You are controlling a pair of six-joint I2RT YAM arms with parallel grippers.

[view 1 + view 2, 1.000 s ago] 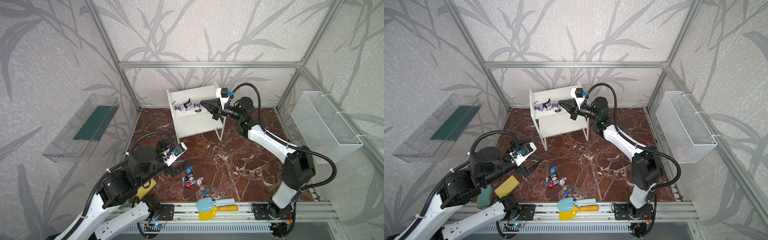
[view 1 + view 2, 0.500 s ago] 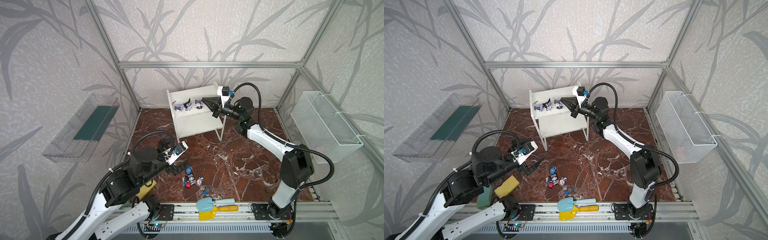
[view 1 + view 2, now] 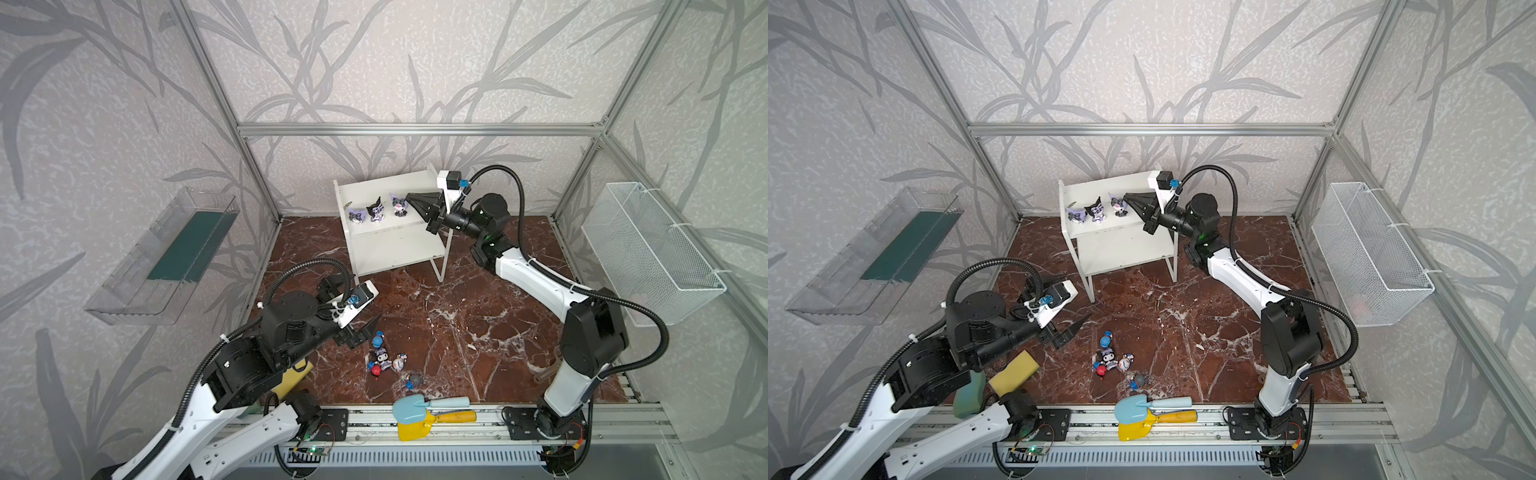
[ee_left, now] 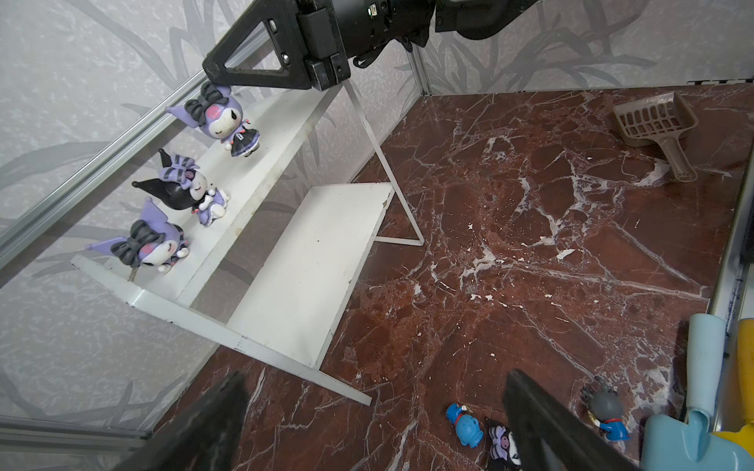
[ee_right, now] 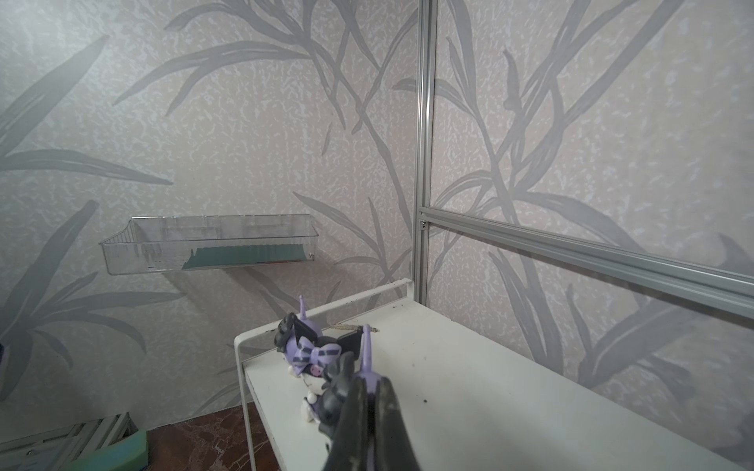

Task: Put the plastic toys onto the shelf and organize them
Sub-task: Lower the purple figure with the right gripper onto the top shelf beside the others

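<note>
We're looking into a robotics lab test cell: aluminium framing (image 3: pixel 415 129) is holding leaf-patterned wall panels (image 3: pixel 374 62) around a red marble-look counter (image 3: pixel 478 332), while the left arm (image 3: pixel 232 374) and right arm (image 3: pixel 590 332) are sitting bolted to a slotted rail (image 3: pixel 457 424), a bare circuit board (image 3: pixel 309 449) showing up front.

In the right wrist view the right gripper (image 5: pixel 370 381), jaws pressed together, is a blur covering most of the nearest figurine (image 5: pixel 332 391) on the shelf (image 5: pixel 489 387); contact cannot be told. In the left wrist view the left gripper (image 4: pixel 375 375) is blurred and cut by the picture's edge, one jaw hiding half a purple toy (image 4: pixel 500 446) on the tabletop (image 4: pixel 530 244). In a top view the left arm (image 3: pixel 249 365) covers most of the sponge (image 3: pixel 297 374) at the tabletop's front left corner.
</note>
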